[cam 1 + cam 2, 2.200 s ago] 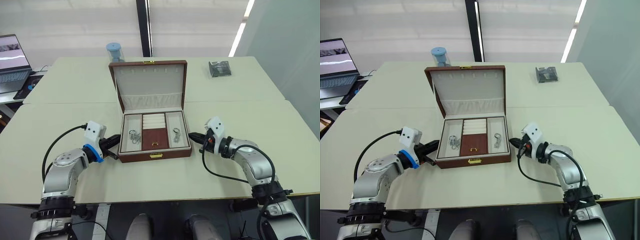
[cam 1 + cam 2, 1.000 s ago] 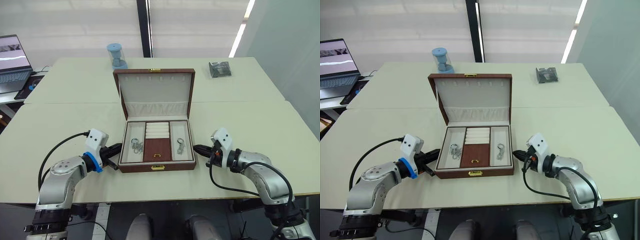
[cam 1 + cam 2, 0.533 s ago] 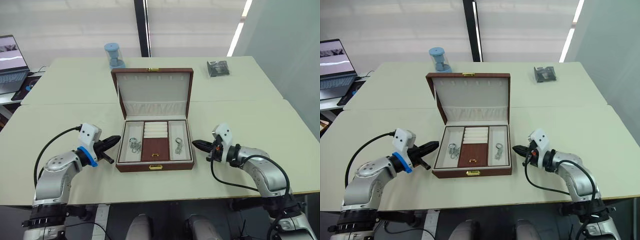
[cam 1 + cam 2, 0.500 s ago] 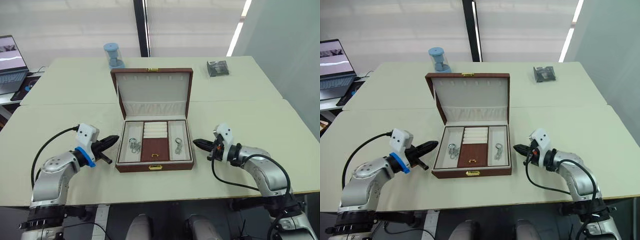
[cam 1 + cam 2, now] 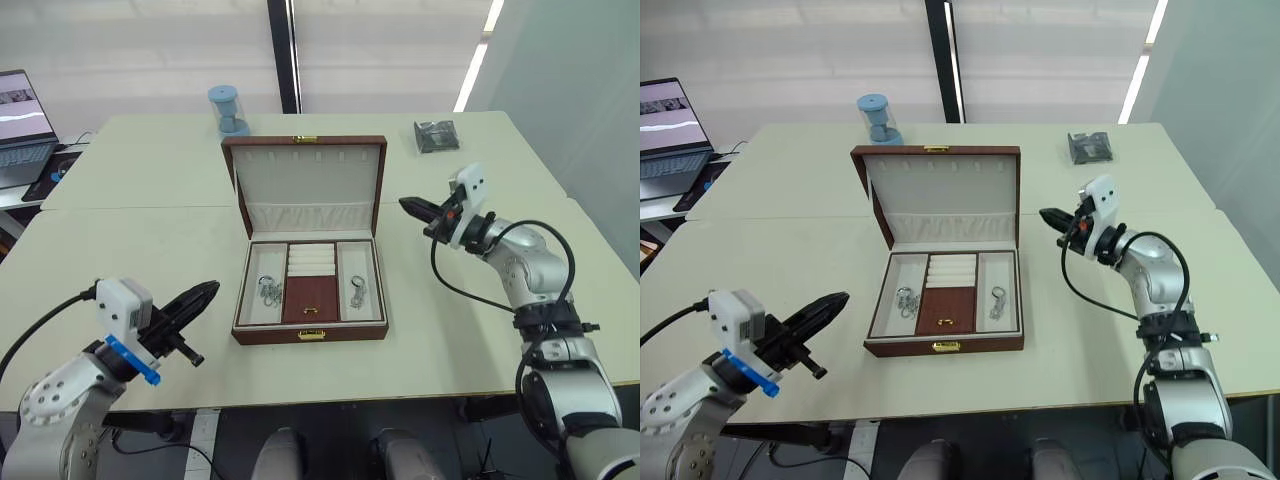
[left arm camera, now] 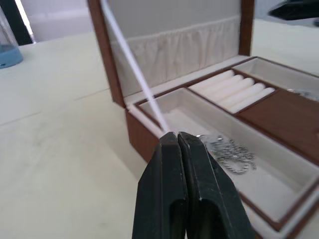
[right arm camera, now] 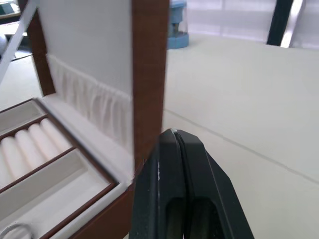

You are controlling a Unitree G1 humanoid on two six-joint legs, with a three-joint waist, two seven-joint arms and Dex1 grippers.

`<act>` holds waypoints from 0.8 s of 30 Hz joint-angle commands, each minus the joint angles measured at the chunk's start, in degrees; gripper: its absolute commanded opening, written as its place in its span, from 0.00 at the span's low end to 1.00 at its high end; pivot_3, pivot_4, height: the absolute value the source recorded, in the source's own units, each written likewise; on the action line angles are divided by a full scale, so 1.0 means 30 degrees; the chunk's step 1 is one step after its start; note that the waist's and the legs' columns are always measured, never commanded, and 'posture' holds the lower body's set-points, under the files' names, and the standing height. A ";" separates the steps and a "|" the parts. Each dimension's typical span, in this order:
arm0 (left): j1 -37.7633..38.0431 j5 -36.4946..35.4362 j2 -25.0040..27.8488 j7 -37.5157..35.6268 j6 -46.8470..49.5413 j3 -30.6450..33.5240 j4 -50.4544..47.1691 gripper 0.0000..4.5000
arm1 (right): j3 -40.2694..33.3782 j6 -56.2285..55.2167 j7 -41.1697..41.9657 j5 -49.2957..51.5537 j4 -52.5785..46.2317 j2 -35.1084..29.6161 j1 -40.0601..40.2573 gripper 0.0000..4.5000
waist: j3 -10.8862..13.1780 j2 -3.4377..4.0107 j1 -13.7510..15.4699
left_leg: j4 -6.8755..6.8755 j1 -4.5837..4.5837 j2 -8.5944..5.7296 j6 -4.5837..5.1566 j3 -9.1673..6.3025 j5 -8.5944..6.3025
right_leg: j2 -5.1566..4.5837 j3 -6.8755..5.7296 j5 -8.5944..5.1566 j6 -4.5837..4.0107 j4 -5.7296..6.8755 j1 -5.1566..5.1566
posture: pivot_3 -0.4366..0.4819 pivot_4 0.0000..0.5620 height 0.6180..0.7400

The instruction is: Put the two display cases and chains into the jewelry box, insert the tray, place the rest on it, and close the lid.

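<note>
The jewelry box (image 5: 310,290) is sitting open at the centre of the frame in the head views, on the pale table (image 5: 120,250), with its gold clasp facing the bottom edge and its hinge toward the top. Its long axis is running from left to right across the frame, and the lid (image 5: 305,185) is standing nearly upright behind the base, its cream lining facing the camera. The tray (image 5: 310,285) is already lying inside the box, so the insertion step looks done. Chains (image 5: 269,291) are resting in the tray's left compartment, and another (image 5: 359,292) in the right one (the display cases are presumably underneath, though nothing here confirms it). How many chains there are I cannot count at this size. What looks left, by my reading, is closing the lid.

The left gripper (image 5: 197,296) is hovering at the lower left of the frame, apart from the box's left wall, its fingers pressed together and holding nothing, as the left wrist view (image 6: 178,137) makes plain. The right gripper (image 5: 410,206) is hanging at the centre right, just beside the lid's right edge, its fingers likewise closed and empty. A dark packet (image 5: 436,135) is lying at the upper right.
</note>
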 commanded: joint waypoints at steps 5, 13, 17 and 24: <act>0.4248 -0.0686 -0.2268 0.0840 -0.2062 0.0218 -0.4521 0.00 | -0.0447 -0.4064 0.1384 -0.1127 0.7347 -0.0435 -0.4641 0.00 | 0.0002 0.0003 0.0005 | 0.0001 0.0008 0.0000 0.0001 -0.0001 0.0001 | 0.0009 0.0003 0.0001 -0.0003 0.0014 0.0004 | 0.48 0.27 1.00; 0.8009 -0.0888 -0.3723 0.1464 -0.3541 0.0147 -0.7190 0.00 | -0.0266 -0.6448 0.2365 -0.2280 1.2364 0.0434 -0.7884 0.00 | 0.0008 0.0014 -0.0037 | -0.0003 0.0012 0.0011 0.0002 0.0021 0.0000 | 0.0018 0.0025 -0.0002 -0.0009 0.0007 -0.0003 | 0.48 0.27 1.00; 0.8745 -0.0880 -0.4085 0.2596 -0.3596 -0.0114 -0.8463 0.00 | -0.0345 -0.7130 0.2351 -0.2761 1.3706 0.0912 -0.8786 0.00 | 0.0015 0.0023 -0.0029 | -0.0001 0.0012 0.0004 0.0002 0.0022 0.0000 | 0.0016 0.0028 -0.0003 -0.0010 0.0007 -0.0002 | 0.48 0.27 1.00; 0.9867 -0.0735 -0.4383 0.3518 -0.3827 -0.0216 -0.9479 0.00 | -0.0492 -0.7616 0.1881 -0.3569 1.4917 0.1557 -0.9807 0.00 | 0.0028 0.0041 -0.0032 | -0.0002 0.0009 0.0005 0.0002 0.0031 -0.0001 | 0.0017 0.0036 -0.0004 -0.0013 0.0005 -0.0010 | 0.48 0.27 1.00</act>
